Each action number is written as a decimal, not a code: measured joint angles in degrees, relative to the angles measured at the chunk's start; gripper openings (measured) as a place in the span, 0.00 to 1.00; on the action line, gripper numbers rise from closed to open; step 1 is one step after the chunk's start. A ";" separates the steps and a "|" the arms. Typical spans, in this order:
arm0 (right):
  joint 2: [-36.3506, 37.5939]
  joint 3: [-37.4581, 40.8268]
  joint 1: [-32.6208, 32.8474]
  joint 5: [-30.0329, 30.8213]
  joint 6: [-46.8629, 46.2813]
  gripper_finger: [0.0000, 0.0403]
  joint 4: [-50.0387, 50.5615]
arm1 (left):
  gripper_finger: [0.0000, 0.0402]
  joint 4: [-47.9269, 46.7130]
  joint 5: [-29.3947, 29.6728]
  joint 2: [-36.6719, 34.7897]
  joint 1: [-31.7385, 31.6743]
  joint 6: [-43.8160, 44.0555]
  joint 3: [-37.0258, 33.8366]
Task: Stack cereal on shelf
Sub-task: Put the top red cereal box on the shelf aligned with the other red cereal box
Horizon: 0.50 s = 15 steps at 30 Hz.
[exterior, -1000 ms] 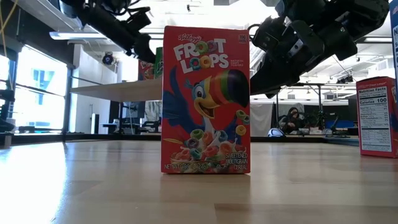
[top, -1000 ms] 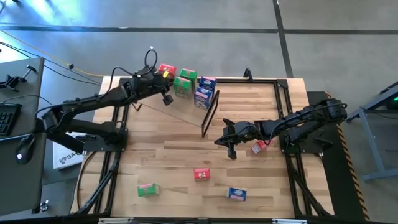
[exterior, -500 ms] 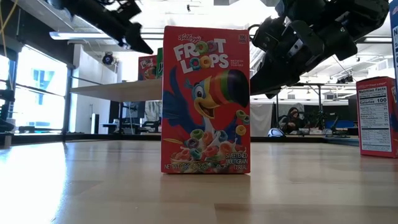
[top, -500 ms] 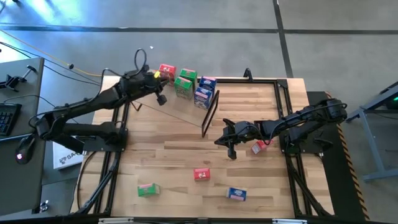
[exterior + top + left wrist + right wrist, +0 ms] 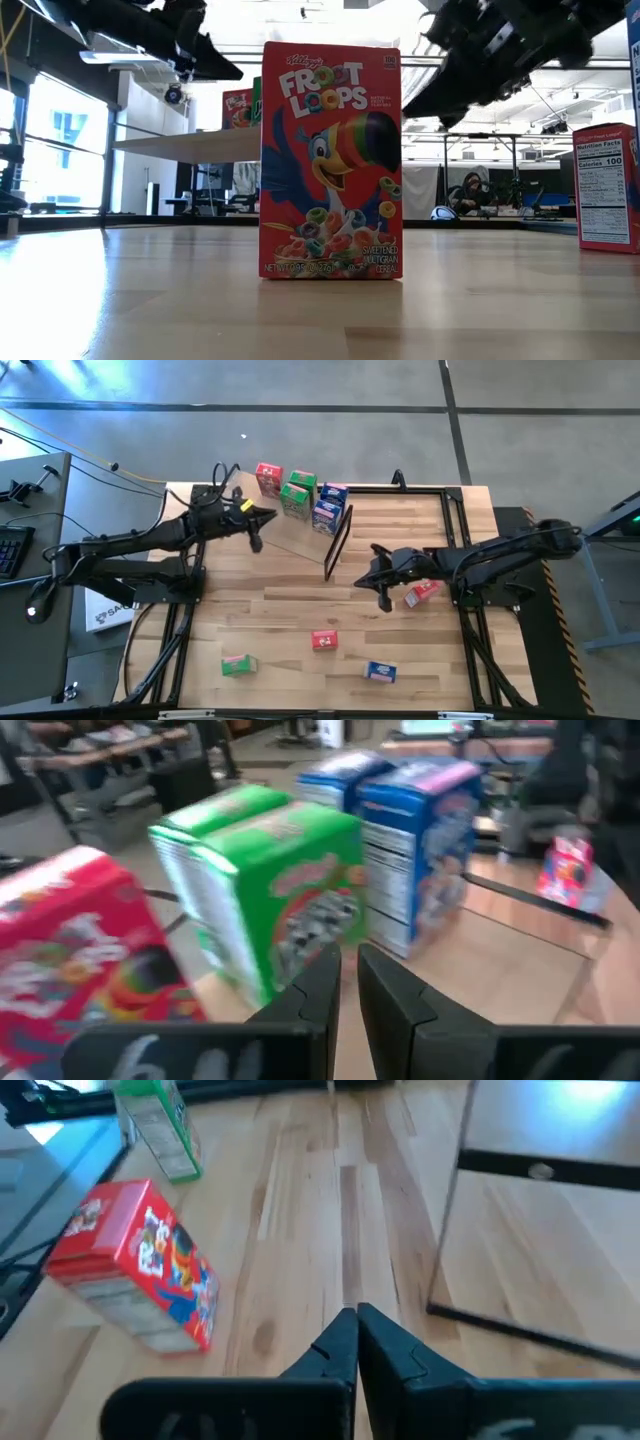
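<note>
The left gripper (image 5: 257, 530) is hovering over the near left part of the shelf (image 5: 290, 538), just short of the boxes standing along its far edge. In the left wrist view its fingers (image 5: 322, 985) are standing almost together with only a narrow slot between them, and nothing is sitting in that slot. Five boxes are occupying the shelf: one red box (image 5: 268, 477) at the left end, two green boxes (image 5: 298, 493) beside it, and two blue boxes (image 5: 329, 506) at the end by the black frame (image 5: 338, 543). The left wrist view is showing the same row, with the red box (image 5: 85, 955) nearest, the green pair (image 5: 270, 885) in the middle and the blue pair (image 5: 415, 840) beyond.

The right gripper (image 5: 381, 576) is hanging above the slatted table (image 5: 280, 615), near the frame end of the shelf. Its fingers (image 5: 340, 1342) are pressed together and are gripping nothing. A red box (image 5: 421, 592) is standing on the table just beside the right arm.

Three more boxes are resting on the near half of the table, well apart from one another: a red box (image 5: 324, 640) in the middle, a green box (image 5: 238, 664) to the left and a blue box (image 5: 380, 672) to the right. The low view is filling its centre with the upright middle red box (image 5: 331, 160).
</note>
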<state>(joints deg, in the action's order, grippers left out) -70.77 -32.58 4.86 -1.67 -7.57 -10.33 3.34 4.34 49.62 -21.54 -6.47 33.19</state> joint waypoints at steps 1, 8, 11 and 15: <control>1.64 -0.62 0.00 0.56 -0.18 0.00 3.23 | 0.07 0.06 -0.19 0.30 0.74 -0.52 -0.02; 9.39 -13.96 1.96 5.13 -1.80 0.18 43.62 | 0.07 0.96 -0.43 1.87 3.98 -3.55 -0.04; 8.95 -21.32 3.58 7.38 -4.93 0.33 61.58 | 0.07 0.88 -0.41 2.60 4.16 -3.26 -0.04; 7.11 -27.49 5.90 9.99 -10.61 0.54 79.78 | 0.07 1.10 -0.32 3.36 4.14 -2.55 -0.04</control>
<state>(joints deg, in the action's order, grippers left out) -63.66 -60.08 10.77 8.32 -18.17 69.45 4.43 4.01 52.98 -17.41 -9.02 33.15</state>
